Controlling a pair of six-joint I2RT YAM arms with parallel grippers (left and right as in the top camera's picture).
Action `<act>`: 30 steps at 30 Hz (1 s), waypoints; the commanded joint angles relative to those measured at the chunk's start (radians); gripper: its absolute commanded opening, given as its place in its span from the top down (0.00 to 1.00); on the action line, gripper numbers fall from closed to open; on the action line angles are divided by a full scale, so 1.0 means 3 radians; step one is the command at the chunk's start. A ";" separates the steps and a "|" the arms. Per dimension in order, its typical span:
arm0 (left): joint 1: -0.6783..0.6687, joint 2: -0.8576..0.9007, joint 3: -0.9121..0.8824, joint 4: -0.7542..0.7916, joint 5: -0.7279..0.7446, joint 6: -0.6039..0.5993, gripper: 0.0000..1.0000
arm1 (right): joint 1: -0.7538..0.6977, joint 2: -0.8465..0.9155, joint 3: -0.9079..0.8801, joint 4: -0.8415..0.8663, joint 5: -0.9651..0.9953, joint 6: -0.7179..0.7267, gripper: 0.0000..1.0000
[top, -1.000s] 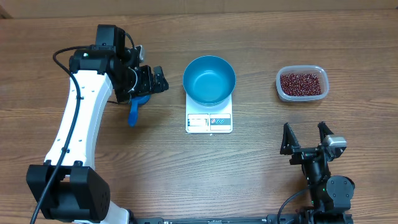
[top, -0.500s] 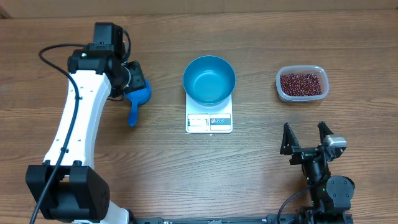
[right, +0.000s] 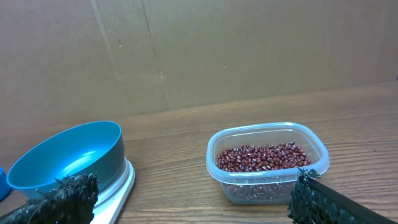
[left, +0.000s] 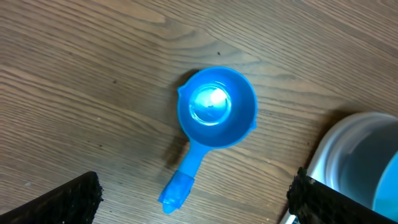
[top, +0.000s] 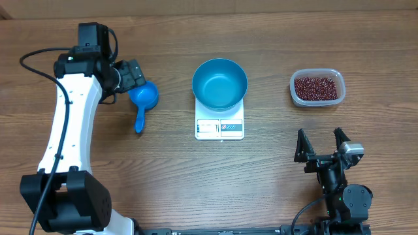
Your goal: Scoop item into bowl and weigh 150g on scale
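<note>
A: Starting at our left: the left gripper (top: 132, 73) hangs above the table (top: 163, 189) with its fingers apart, holding nothing. The scoop (top: 142, 99) lies just below and beside it, cup toward the gripper, handle running away toward the near edge.

B: So its long axis runs roughly front to back, a little slanted. We judge the left arm is the one to take it; the right is well apart.

A: Agreed. Wood is bare all around the scoop, so there's room to come down on the handle.

B: In the middle, the bowl (top: 219, 82) sits on the scale (top: 219, 126), and we see nothing in it.

A: At far right the beans (top: 317, 88) fill the tub (top: 295, 96). The right gripper (top: 321, 141) rests near the front edge, fingers spread, empty.

B: Open table lies between scoop and tub, past the bowl.
</note>
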 commanded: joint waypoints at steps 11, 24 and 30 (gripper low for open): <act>0.0160 0.0399 -0.0008 0.0038 0.0211 0.0223 0.01 | 0.0006 -0.0027 -0.0034 0.0017 0.0004 0.0009 0.00; 0.0244 0.0383 0.0207 0.0011 0.0427 0.0280 0.01 | 0.0006 -0.0027 -0.0036 0.0017 0.0005 0.0009 0.00; 0.0254 0.0383 0.0415 0.0019 0.0565 0.0281 0.00 | 0.0006 -0.0027 -0.0036 0.0017 0.0004 0.0009 0.00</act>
